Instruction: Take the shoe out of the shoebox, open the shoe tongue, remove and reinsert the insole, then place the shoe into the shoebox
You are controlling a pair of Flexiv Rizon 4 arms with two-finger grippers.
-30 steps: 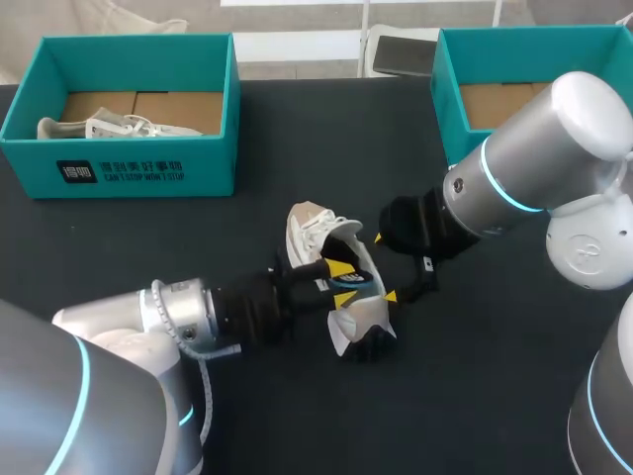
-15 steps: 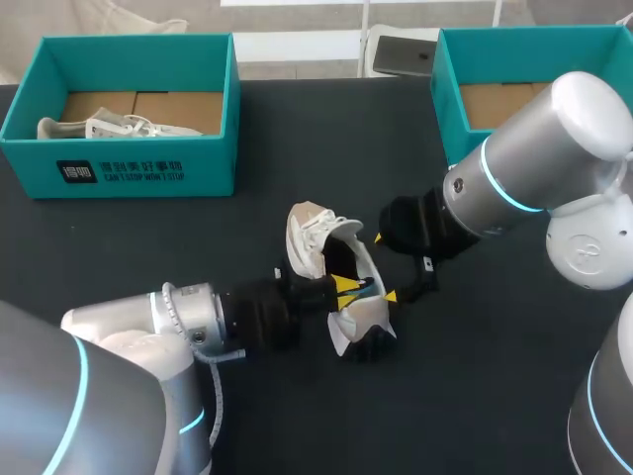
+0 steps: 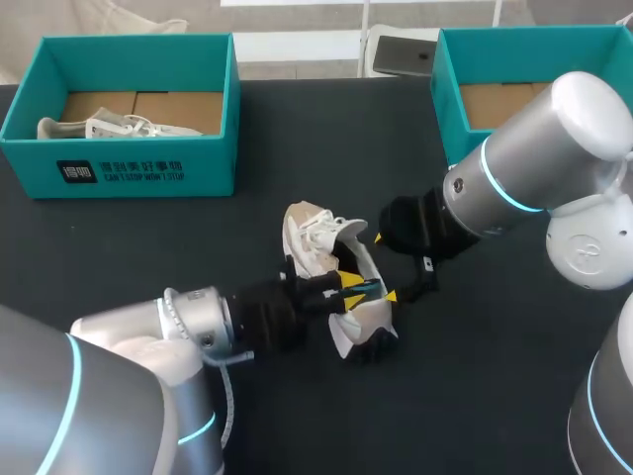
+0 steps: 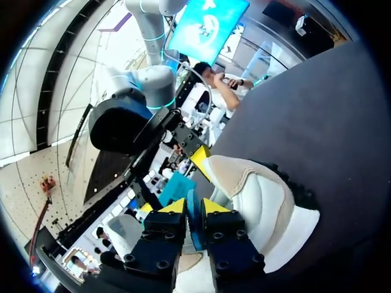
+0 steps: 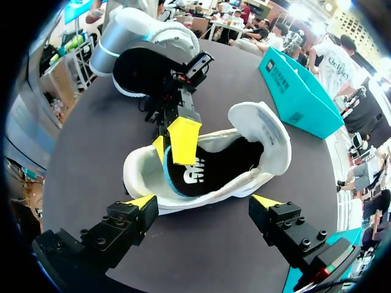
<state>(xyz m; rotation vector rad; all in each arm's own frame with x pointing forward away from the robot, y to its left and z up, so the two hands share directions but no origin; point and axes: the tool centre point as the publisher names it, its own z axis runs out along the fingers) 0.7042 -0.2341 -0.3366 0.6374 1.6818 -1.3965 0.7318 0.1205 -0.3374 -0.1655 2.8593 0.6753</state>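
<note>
A white and beige shoe (image 3: 315,236) lies on its side in the middle of the dark table (image 3: 297,416), its opening facing my right arm. My left gripper (image 3: 348,286) reaches into the opening. In the left wrist view the left gripper (image 4: 193,206) is shut on the teal edge of the insole (image 4: 178,186), with the shoe (image 4: 263,195) beside its fingers. In the right wrist view the black insole (image 5: 211,171) lies inside the shoe (image 5: 263,131), with the left gripper (image 5: 177,143) clamped on its rim. My right gripper (image 3: 385,267) (image 5: 204,202) stands open just short of the opening.
A teal shoebox (image 3: 148,168) at the back left holds another white shoe (image 3: 109,127). A second teal shoebox (image 3: 450,99) stands at the back right, behind my right arm.
My left arm has pushed further toward the shoe, its gripper going deeper into the opening and closing on the insole's edge. The shoe shifted slightly. The right arm has not moved.
</note>
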